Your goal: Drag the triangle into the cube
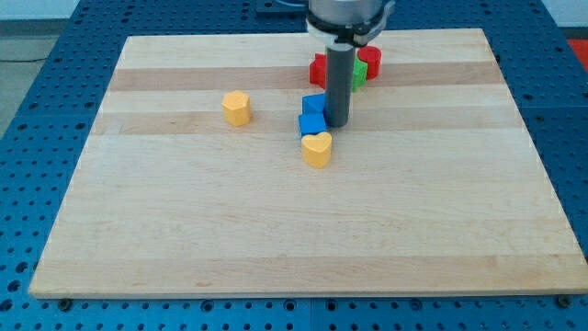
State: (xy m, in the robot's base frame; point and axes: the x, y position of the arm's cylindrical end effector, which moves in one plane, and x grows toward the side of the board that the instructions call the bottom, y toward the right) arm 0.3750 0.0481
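Two blue blocks sit just above the board's middle. The upper one (pixel 314 103) and the lower one (pixel 311 124) touch each other. The lower one looks like a cube; I cannot make out the upper one's shape, as the rod partly hides it. My tip (pixel 337 125) rests on the board right beside the blue blocks, on their right side. A yellow heart-shaped block (pixel 317 148) lies just below the lower blue block, touching it.
A yellow hexagonal block (pixel 236 108) stands alone to the left. Behind the rod, near the view's top, are a red block (pixel 318 69), a green block (pixel 359 74) and another red block (pixel 370 60). The wooden board (pixel 184 230) lies on a blue perforated table.
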